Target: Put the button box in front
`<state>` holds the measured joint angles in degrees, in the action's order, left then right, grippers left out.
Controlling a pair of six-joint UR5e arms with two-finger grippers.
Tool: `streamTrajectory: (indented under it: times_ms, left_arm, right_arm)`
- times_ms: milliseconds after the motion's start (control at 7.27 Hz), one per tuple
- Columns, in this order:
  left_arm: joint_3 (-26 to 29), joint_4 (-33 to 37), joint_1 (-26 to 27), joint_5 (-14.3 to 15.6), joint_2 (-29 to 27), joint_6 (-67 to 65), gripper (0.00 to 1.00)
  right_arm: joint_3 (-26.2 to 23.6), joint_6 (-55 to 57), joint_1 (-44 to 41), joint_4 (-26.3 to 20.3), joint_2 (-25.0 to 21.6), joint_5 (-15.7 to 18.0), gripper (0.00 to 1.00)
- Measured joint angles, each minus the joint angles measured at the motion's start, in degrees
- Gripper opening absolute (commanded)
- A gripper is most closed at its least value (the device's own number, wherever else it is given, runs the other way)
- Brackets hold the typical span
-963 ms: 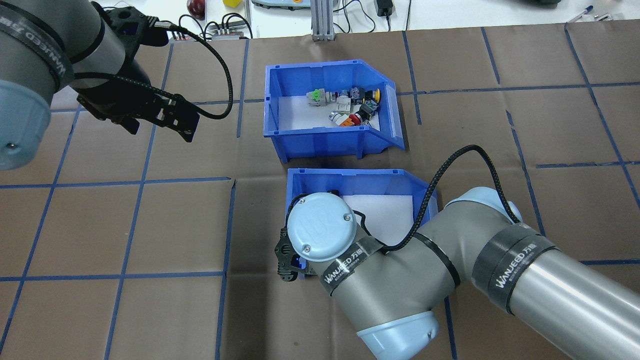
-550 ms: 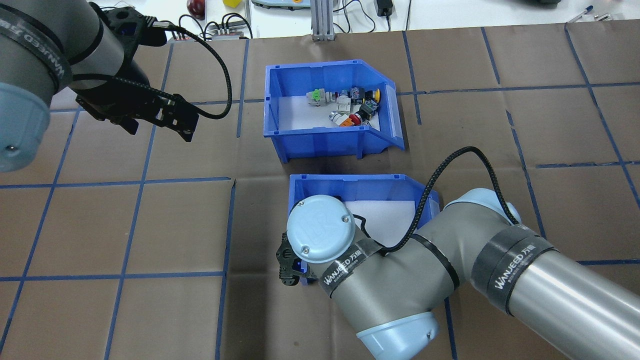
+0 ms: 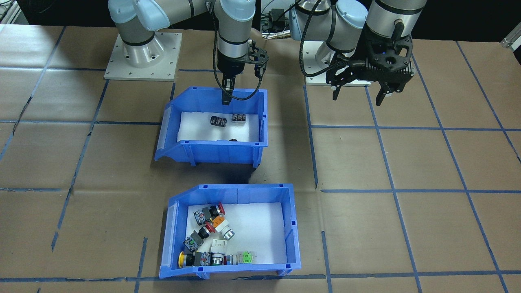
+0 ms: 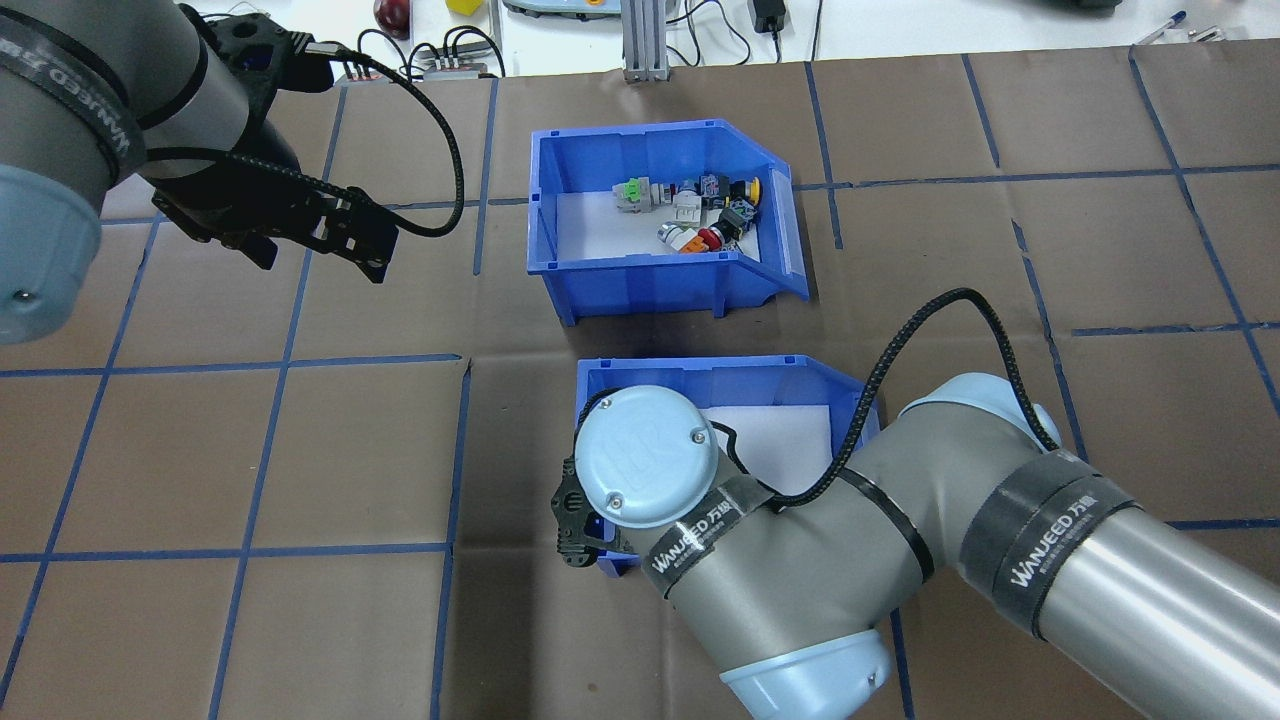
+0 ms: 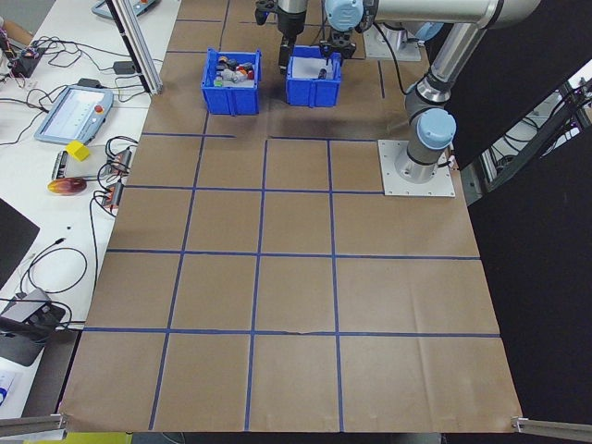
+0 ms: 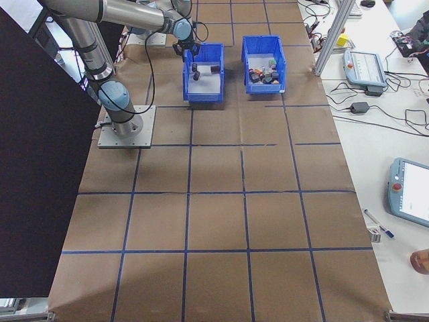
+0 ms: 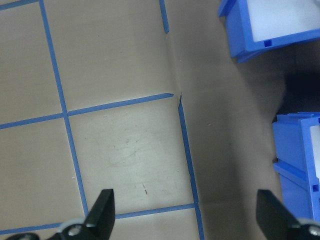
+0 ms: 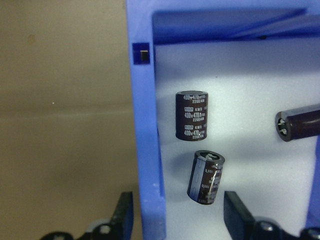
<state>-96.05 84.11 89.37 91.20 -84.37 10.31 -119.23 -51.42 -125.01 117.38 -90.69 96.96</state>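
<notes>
The tabletop (image 3: 407, 162) is covered in brown paper marked off by blue tape lines. Two blue bins stand on it, one behind the other, near each other but not touching. The button box (image 3: 232, 230) sits on the side far from the robot's base, its white liner carrying a cluster of coloured push-button switches (image 3: 207, 238) gathered toward its open, sloped front. The second blue bin (image 3: 213, 126) stands between the button box and the robot's base; it holds dark cylindrical capacitors (image 8: 192, 115) lying loose on white foam.

The right gripper (image 3: 226, 95) points down at the rear wall of the second bin. The wrist view shows its fingers (image 8: 122, 212) spread, one outside that wall and one inside over the foam, straddling the wall with a gap on each side.

The left gripper (image 3: 358, 91) hangs above bare tabletop, well apart from both bins. Its fingers (image 7: 102, 207) are spread wide and hold nothing.

Beyond the tabletop's far edge lie cables (image 4: 440, 55) and a tablet-like pendant (image 5: 72, 111)
</notes>
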Motion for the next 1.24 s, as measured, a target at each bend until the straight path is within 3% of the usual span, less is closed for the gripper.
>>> streamTrajectory:
  times_ms: [413,826,1239]
  left_arm:
    - [0.78,0.12,-0.95,0.1,0.01,-0.21,0.99]
    - [1.09,0.37,-3.13,-0.67,0.06,-0.15,0.99]
    - [0.32,0.32,-3.3,-0.37,1.67,-0.2,0.99]
  right_arm:
    - [6.54,1.02,4.92,-9.29,-4.15,-0.45,1.0]
    - [13.16,20.13,15.91,-13.39,-4.56,-7.1,1.0]
    - [18.64,40.31,26.87,-21.21,-4.62,-8.36,1.0]
